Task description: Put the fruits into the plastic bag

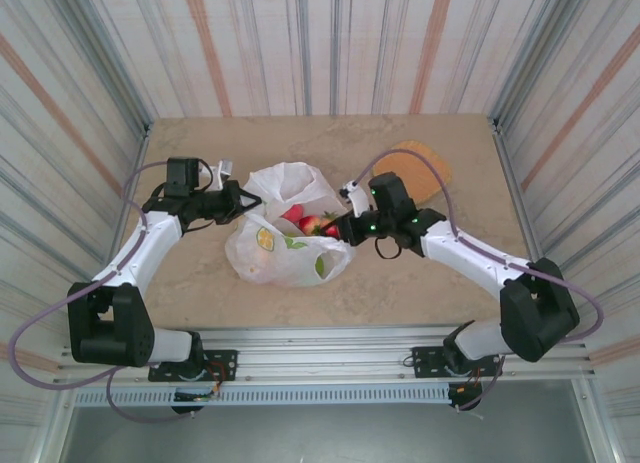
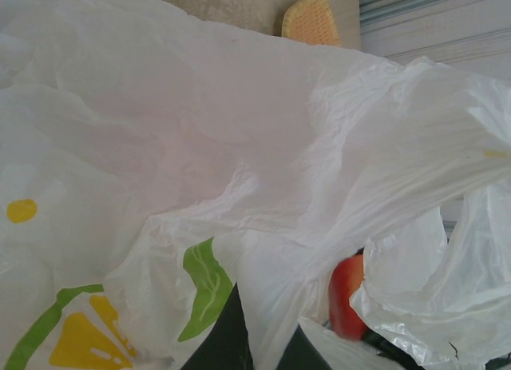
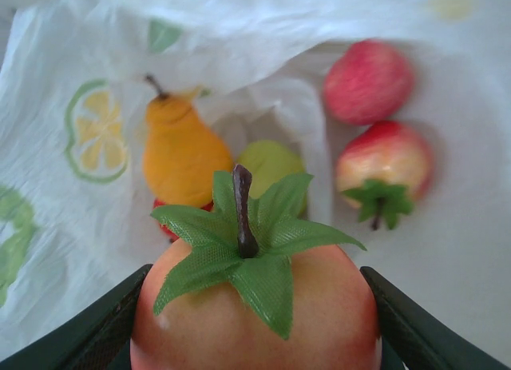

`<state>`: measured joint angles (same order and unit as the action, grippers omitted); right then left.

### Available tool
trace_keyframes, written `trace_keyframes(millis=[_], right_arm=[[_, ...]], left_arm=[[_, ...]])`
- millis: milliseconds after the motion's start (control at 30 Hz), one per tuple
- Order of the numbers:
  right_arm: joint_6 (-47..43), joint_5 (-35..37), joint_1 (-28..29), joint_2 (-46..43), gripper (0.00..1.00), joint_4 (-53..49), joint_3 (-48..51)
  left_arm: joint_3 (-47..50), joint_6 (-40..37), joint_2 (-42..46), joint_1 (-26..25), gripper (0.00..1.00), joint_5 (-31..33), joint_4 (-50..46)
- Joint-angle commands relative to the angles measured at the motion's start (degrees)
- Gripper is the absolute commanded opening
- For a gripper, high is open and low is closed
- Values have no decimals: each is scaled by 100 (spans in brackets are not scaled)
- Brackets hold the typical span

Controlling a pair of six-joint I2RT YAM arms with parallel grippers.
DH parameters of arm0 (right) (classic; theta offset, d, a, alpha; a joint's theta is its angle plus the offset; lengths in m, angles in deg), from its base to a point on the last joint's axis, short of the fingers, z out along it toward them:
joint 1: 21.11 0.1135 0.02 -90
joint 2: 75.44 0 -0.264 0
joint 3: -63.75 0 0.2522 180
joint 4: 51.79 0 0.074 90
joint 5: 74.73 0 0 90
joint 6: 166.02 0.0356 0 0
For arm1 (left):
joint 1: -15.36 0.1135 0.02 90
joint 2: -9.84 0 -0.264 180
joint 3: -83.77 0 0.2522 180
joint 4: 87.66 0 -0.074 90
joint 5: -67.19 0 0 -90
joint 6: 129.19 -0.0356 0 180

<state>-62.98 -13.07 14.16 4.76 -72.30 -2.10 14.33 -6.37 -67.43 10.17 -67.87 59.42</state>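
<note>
A beige stone-look tabletop [image 1: 200, 283] lies between striped walls, and the plastic bag [image 1: 285, 248] sits crumpled near its middle.

At the bag's left edge, the left fingers [image 1: 248, 199] are pressed fully together on a fold of the thin white film. In the left wrist view the dark tips [image 2: 226, 338] show at the bottom with the bag's film [image 2: 239, 146] bunched between and over them. A red fruit [image 2: 347, 294] peeks through a gap in the bag just beyond them.

At the bag's right edge, the right fingers [image 1: 343, 230] reach into the opening. They stand partly apart, one pad on each side [image 3: 96, 330] of a peach [image 3: 255, 314] with a green leafy crown and a brown stem, and they grip it.

Beyond the peach, inside the bag, lie an orange-yellow pear [image 3: 180, 150], a green apple [image 3: 271, 162] just right of it, and two red fruits [image 3: 369, 81] close together further right. The nearer red one shows a small green calyx. A bit of red also shows under the pear, but what it is cannot be told.

Past the bag's far right side, a tan woven tray [image 1: 415, 168] rests on the tabletop.
</note>
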Motion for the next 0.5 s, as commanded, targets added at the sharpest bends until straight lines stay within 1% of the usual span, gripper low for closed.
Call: trace_keyframes(millis=[0,100,267,467], right_arm=[[-191,200,165,404,55,318,-172],[-214,562,394,961,54,447,-537],[52,877,777,1700,56,936,-1018],[987,1347,999,2183,59,2146,-1144]], left_arm=[[81,49,-8,47,4,-152,112],[91,49,7,53,4,-155,122],[101,49,29,29,4,-152,118],[101,45,35,27,4,-152,123]])
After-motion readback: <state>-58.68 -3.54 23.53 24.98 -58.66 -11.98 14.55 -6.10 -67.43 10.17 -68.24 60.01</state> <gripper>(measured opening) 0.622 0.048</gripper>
